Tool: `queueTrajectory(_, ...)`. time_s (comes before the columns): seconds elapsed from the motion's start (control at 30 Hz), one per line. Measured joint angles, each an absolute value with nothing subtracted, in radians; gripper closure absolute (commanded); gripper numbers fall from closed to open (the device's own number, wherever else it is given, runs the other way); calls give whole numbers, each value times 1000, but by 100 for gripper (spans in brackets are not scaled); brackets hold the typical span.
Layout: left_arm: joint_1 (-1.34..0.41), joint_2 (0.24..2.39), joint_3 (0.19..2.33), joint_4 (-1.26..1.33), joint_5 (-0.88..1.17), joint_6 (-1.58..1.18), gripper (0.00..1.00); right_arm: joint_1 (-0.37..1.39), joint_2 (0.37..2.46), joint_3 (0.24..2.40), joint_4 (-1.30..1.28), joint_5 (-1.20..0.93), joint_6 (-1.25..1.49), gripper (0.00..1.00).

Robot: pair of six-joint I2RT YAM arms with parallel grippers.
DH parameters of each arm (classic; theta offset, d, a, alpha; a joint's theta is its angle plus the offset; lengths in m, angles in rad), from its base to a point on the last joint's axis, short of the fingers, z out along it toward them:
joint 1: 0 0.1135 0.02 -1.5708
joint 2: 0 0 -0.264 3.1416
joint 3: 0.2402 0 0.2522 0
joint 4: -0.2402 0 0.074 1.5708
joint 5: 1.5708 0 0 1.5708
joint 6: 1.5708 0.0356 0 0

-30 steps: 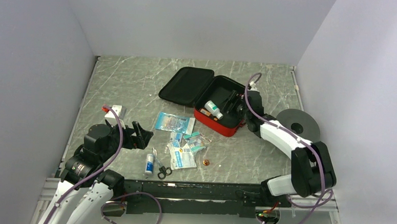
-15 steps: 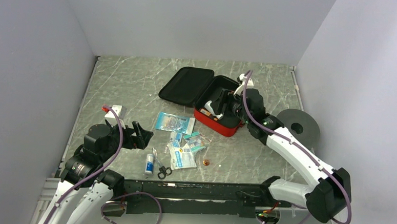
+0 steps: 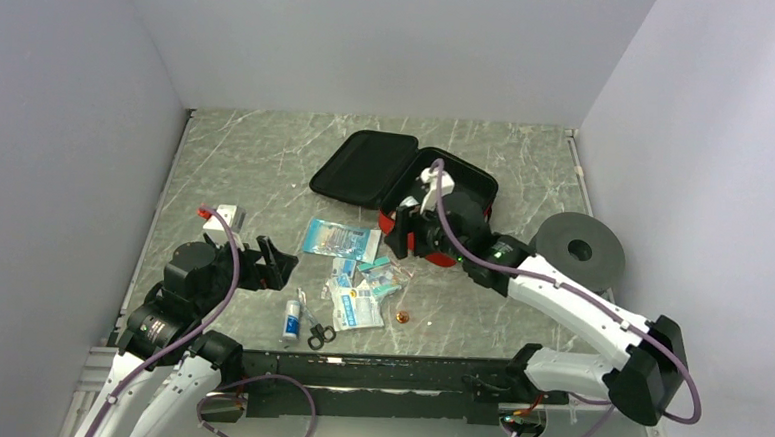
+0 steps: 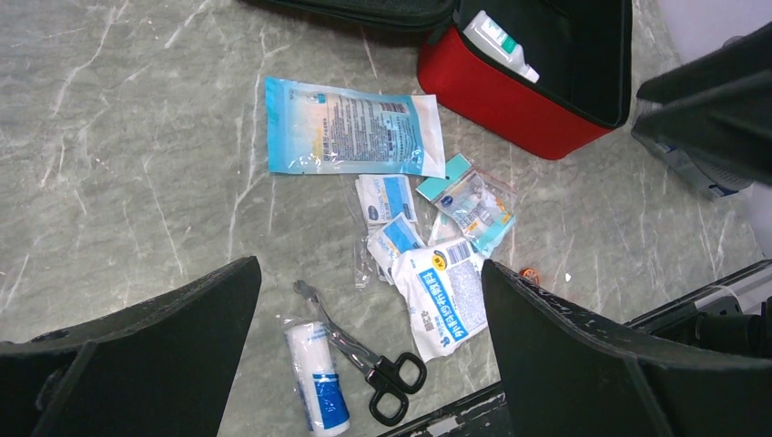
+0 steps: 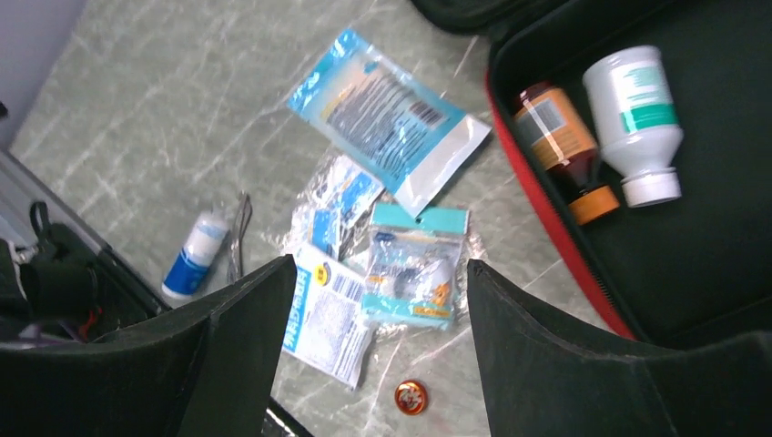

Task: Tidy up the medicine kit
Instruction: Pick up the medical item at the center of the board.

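Medicine kit (image 5: 719, 273), its amber bottle (image 5: 555, 132) visible only from right wrist

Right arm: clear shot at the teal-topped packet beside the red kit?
Probably yes: the teal-topped packet lies uncovered on the table below the open jaws, nothing above it, though other sachets crowd it.

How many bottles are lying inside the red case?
2. A white bottle and a brown bottle with an orange cap lie side by side in the medicine kit. More may hide under the right arm.
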State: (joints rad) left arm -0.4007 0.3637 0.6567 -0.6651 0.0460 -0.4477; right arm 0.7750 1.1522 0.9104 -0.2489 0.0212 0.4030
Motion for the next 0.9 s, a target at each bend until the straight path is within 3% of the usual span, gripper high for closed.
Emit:
queueTrajectory(0.13, -401, 364, 657, -675, 34, -454, 1, 860, 1203, 911, -267, 60, 395, 32)
queueTrajectory(0.43, -401, 364, 669, -680, 27, -458, 1, 937, 1322, 908, -273, 112, 416, 50)
queueTrajectory(0.9, -401, 364, 669, -680, 24, -458, 1, 996, 1510, 909, -262, 151, 482, 56)
